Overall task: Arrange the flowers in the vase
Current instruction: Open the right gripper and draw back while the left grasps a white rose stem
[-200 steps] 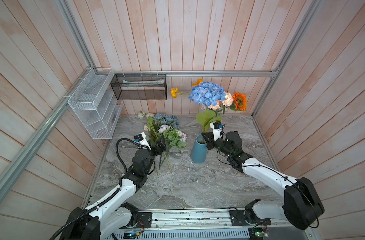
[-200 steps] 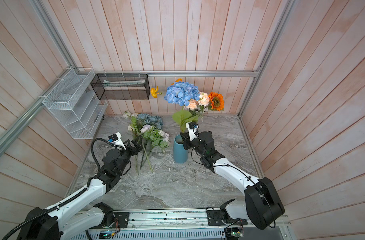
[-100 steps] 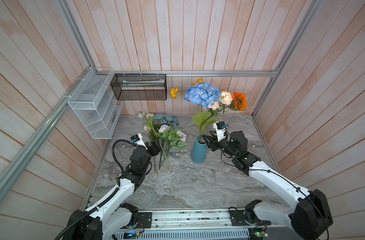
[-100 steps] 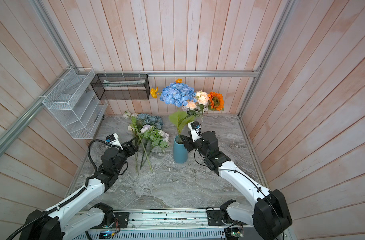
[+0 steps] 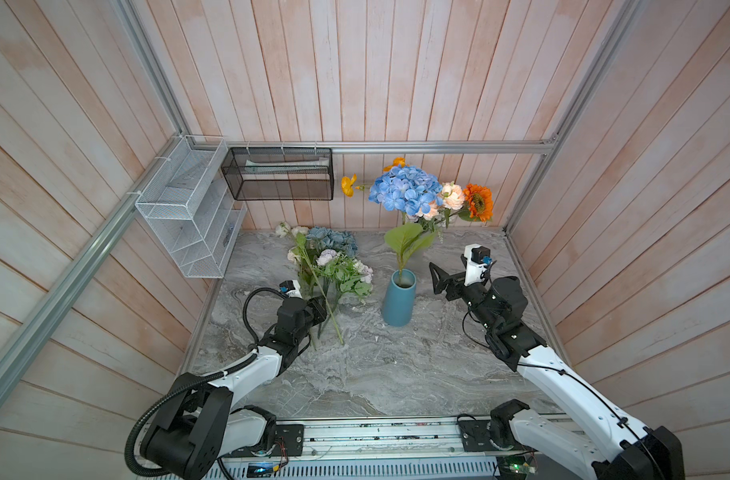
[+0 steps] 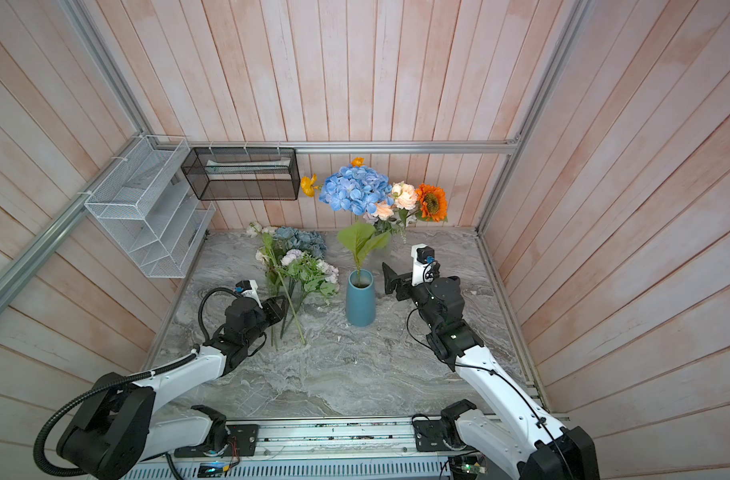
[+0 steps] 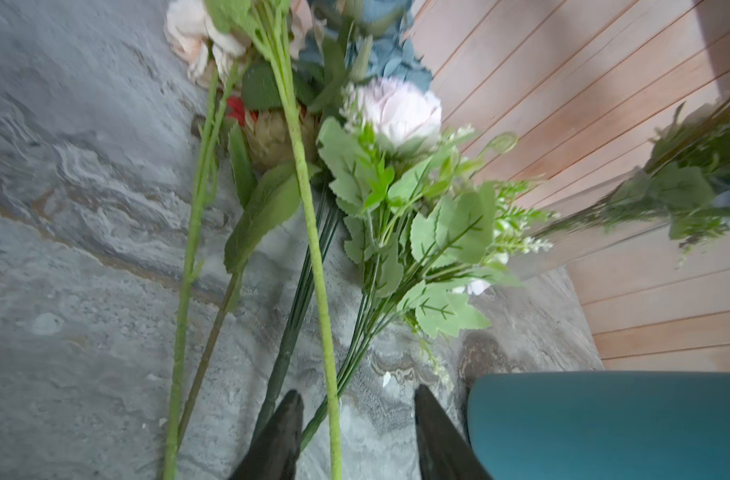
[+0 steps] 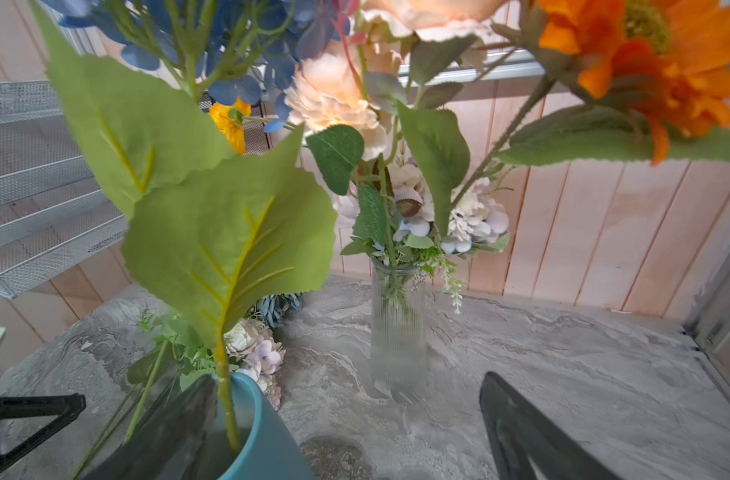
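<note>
Here, blue hydrangea (image 5: 402,193) in teal vase (image 5: 398,305)

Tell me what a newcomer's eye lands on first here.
The big blue hydrangea towers over the teal vase mid-table, its stem inside. To its right in both top views glows an orange sunflower. Left of the vase, loose flowers lie heaped on the marble table, the left gripper open over their stems.

I was bringing the left gripper (image 5: 320,309) down to the stems of the loose flowers (image 5: 330,266) lying on the marble table (image 5: 396,374). My right gripper (image 5: 434,278), jaws wide apart, sat beside the blue vase (image 5: 398,305); one blue hydrangea (image 5: 402,193) stood in it.
</note>
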{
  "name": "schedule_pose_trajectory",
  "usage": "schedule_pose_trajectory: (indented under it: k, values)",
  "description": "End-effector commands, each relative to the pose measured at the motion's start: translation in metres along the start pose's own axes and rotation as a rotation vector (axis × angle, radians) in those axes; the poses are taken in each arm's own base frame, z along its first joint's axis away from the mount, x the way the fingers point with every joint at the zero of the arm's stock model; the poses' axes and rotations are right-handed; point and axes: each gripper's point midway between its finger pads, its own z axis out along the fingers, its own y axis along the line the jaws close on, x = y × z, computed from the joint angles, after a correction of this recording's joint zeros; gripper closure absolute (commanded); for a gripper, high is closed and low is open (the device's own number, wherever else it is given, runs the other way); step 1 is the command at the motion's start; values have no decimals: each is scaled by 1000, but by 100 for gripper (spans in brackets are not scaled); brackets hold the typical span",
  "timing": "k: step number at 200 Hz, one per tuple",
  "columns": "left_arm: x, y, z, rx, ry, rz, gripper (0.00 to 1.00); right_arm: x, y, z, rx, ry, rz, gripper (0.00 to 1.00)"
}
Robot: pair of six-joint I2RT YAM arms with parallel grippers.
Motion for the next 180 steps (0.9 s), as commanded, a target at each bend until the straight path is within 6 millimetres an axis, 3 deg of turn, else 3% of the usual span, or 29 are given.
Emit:
schedule_pose_trajectory:
  k: [1, 40, 74, 180]
  values:
    - [11, -10, 9, 43, 28, -25, 55, -12, -5, -1, 23, -61, 35, 2]
    - [28, -14, 27, 47, 68, -27, 59, -11, -7, -2, 33, -67, 27, 2]
    - [31, -15, 41, 41, 78, -23, 61, -9, -10, -4, 44, -66, 23, 2]
    - [29, 11, 63, -115, 51, 88, 65, -19, -13, -15, 67, -103, 7, 2]
